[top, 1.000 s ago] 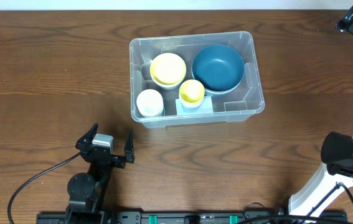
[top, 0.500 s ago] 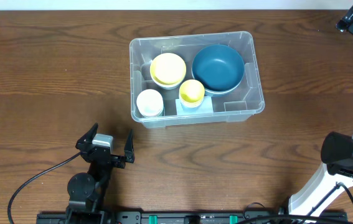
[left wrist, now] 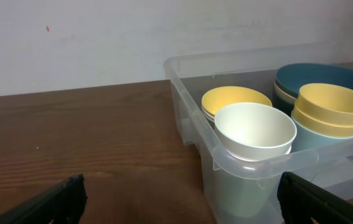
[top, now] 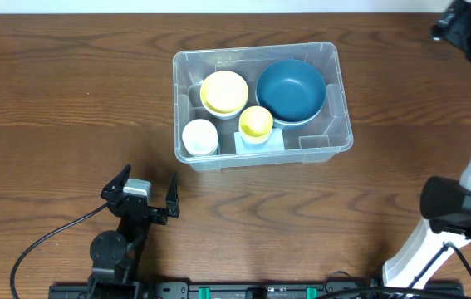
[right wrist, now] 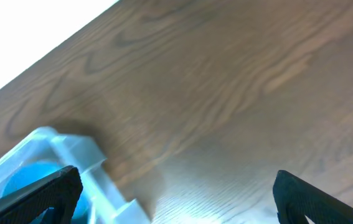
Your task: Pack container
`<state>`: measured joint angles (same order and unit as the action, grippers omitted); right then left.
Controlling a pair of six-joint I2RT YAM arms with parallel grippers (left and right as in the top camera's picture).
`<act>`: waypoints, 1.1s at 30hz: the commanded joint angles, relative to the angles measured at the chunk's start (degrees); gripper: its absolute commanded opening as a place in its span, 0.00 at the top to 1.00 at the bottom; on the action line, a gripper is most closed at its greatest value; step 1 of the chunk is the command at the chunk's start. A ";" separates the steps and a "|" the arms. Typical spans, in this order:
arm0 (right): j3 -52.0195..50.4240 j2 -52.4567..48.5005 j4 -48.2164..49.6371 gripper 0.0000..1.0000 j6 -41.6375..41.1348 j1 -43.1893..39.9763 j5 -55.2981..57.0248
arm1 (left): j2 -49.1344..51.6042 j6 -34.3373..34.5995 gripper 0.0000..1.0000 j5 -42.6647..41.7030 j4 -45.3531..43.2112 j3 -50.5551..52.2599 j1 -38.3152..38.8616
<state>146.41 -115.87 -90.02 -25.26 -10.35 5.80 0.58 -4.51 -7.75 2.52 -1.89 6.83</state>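
The clear plastic container [top: 335, 91] sits on the wooden table, centre back. Inside are a large blue bowl [top: 291, 90], a yellow bowl [top: 224, 90], a small yellow cup [top: 256, 121] and a white cup [top: 199, 135]. My left gripper [top: 144, 189] is open and empty, in front of the container's near left corner. In the left wrist view the container [left wrist: 188, 106] is ahead and to the right, with the white cup [left wrist: 254, 127] nearest. My right gripper [top: 459, 21] is high at the far right corner; its wrist view shows open fingers [right wrist: 176, 193] and a container corner [right wrist: 58, 149], blurred.
The right arm's white links reach in at the right front edge. A black cable [top: 44, 241] runs from the left gripper. A white wall [left wrist: 101, 37] lies beyond the table's far edge.
The right arm's upper end has shifted slightly left at the far right corner. The left arm and the container's contents have not moved.
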 commanded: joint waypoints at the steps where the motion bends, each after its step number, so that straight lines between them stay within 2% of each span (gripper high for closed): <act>1: 0.26 1.68 0.00 0.01 -0.85 4.92 -0.02 | -0.35 0.28 0.02 -0.63 0.74 1.66 -0.33; 6: -4.28 7.93 0.02 0.01 -0.85 10.27 -0.02 | -0.35 0.28 0.02 -0.63 0.74 1.66 -0.33; 12: -19.17 20.22 0.00 0.01 -0.85 14.34 -0.02 | -0.35 0.31 0.02 -0.63 0.74 1.66 -0.33; 19: -35.87 35.45 3.17 0.01 -0.85 14.80 2.80 | -0.35 0.28 0.02 -0.63 0.74 1.66 -0.33; 25: -52.54 50.10 19.10 0.01 -0.87 14.80 2.91 | -0.35 0.28 0.02 -0.63 0.74 1.66 -0.33; 33: -80.70 71.28 52.54 0.01 -0.85 14.80 0.70 | -0.35 0.28 0.02 -0.63 0.76 1.66 -0.33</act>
<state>72.34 -49.36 -41.25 -25.34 4.05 7.09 0.58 -4.51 -7.73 2.50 -1.89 6.79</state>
